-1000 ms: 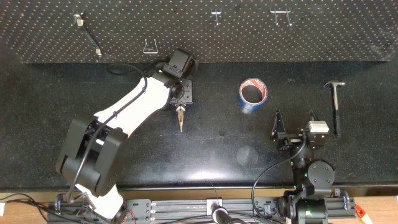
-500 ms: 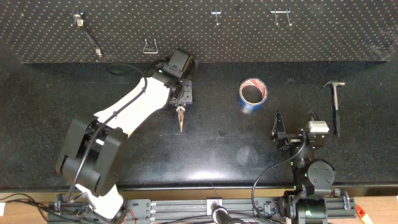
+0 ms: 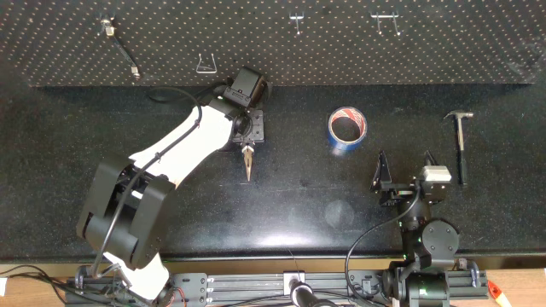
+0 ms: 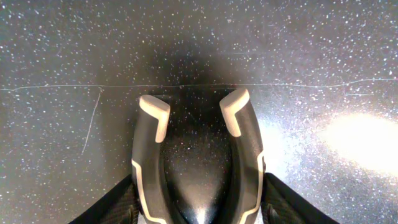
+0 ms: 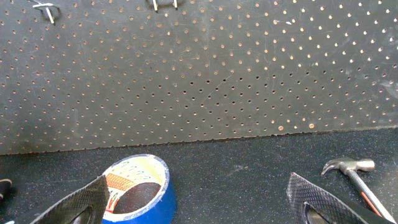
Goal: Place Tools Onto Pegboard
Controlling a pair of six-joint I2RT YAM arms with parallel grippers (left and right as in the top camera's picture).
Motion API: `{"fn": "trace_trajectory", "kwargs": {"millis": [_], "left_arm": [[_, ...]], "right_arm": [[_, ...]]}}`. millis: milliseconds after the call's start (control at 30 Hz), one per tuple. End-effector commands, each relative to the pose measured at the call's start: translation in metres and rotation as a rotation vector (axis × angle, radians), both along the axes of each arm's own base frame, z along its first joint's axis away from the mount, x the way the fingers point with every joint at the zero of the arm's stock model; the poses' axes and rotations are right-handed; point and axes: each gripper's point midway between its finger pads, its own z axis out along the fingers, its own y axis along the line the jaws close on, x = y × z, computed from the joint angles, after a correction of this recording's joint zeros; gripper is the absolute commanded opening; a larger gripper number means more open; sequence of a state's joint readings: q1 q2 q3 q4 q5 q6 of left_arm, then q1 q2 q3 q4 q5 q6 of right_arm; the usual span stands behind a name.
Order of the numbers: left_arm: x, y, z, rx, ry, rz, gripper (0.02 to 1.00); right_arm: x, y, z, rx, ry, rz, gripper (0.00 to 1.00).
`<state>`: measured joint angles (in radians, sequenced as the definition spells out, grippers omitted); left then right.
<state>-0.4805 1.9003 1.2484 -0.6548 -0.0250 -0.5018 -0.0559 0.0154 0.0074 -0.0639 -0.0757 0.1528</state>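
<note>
now the left gripper (image 4: 198, 193) pinches the pliers (image 3: 248, 162) by the handles on the table; their nose points back at the arm, away from the pegboard (image 3: 341, 51) just ahead.

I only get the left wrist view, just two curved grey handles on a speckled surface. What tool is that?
Observer: Pliers; the top view shows their pointed nose aimed toward the arms' bases.
Operator: Any other tools waiting?
Observer: A hammer lies on the table's right side, past a roll of blue tape.
</note>
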Motion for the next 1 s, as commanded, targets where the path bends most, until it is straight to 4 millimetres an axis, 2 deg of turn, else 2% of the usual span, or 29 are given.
{"fn": "trace_trajectory", "kwargs": {"millis": [33,133,233,300,333,367,467,567,733,867,1000], "left_arm": [[0.007,-0.002,-0.001,-0.004,-0.008,0.02,0.389],[0.007,-0.002,-0.001,-0.004,-0.008,0.019,0.351],[0.007,-0.002,-0.001,-0.004,-0.008,0.019,0.268],[0.007,-0.002,-0.001,-0.004,-0.007,0.019,0.176],[0.007,-0.002,-0.001,-0.004,-0.007,0.019,0.069],[0.007,-0.002,-0.001,-0.004,-0.007,0.019,0.029],[0.007,-0.002,0.0,-0.004,-0.007,0.019,0.027],[0.005,-0.003,0.009,0.014,-0.029,0.011,0.025],[-0.001,-0.003,0.048,0.07,-0.126,-0.009,0.027],[-0.015,-0.002,0.103,0.06,-0.231,-0.022,0.027],[-0.035,0.015,0.156,0.012,-0.307,-0.007,0.027]], "right_arm": [[0.0,0.0,-0.002,0.011,0.004,-0.003,0.934],[0.0,0.0,-0.002,0.011,0.004,-0.003,0.932],[0.0,0.0,-0.002,0.011,0.004,-0.003,0.932],[0.0,0.0,-0.002,0.011,0.004,-0.003,0.932],[0.0,0.0,-0.002,0.011,0.004,-0.003,0.932],[0.0,0.0,-0.002,0.011,0.004,-0.003,0.932],[0.0,0.0,-0.002,0.011,0.005,-0.003,0.932],[0.0,0.0,-0.002,0.011,0.004,-0.002,0.934],[0.0,0.0,-0.002,0.011,0.004,-0.003,0.932],[0.0,0.0,-0.002,0.011,0.004,-0.003,0.932],[0.0,0.0,-0.002,0.011,0.004,-0.003,0.932]]}}
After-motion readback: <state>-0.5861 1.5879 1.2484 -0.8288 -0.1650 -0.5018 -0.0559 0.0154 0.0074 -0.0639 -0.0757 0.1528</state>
